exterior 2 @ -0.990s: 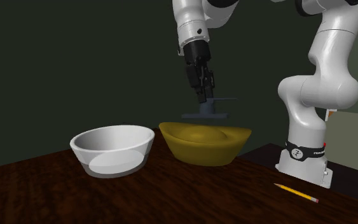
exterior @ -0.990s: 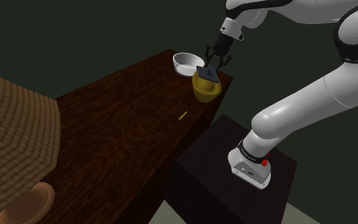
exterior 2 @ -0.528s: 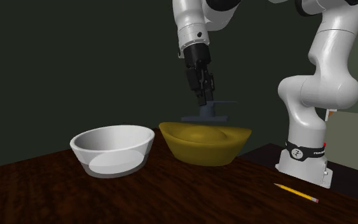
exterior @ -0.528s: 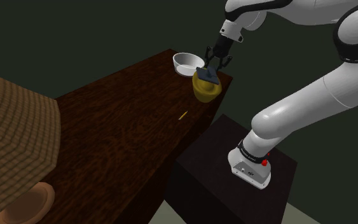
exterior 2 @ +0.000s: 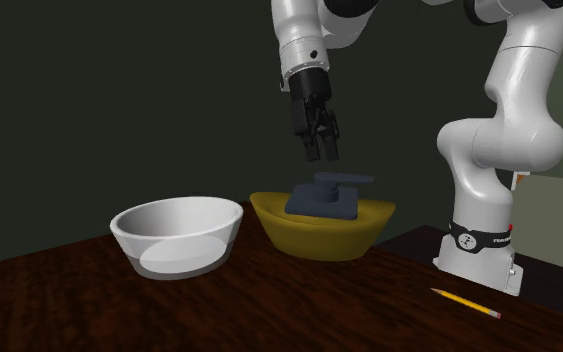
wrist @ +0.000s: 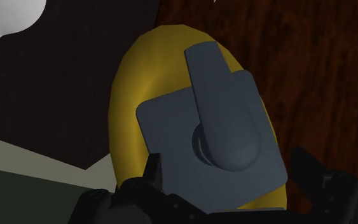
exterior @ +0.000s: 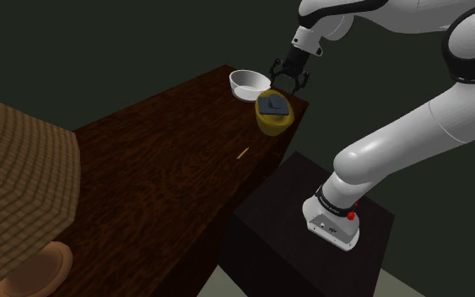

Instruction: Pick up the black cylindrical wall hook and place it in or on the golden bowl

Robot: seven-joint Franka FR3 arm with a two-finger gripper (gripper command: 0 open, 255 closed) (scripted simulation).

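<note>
Fingers (exterior 2: pixel 319 148) open, empty, matte grey square-plated peg hook (exterior 2: pixel 324 200) lying in smooth golden bowl (exterior 2: pixel 314 237)

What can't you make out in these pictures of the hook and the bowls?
- Inside of the golden bowl: wrist view, the dark grey wall hook mostly covers it.
- Pencil: shoulder view, too small for detail.
- Tan round thing: shoulder view, cut off by the bottom edge.

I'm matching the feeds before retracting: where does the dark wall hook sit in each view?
Shoulder view: wall hook upper middle, lying in the golden bowl.
Second exterior view: hook at centre, in that bowl, under the open gripper.
Wrist view: hook between and just beyond the fingers, covering much of the bowl.
Shared landmark: the golden bowl.
</note>
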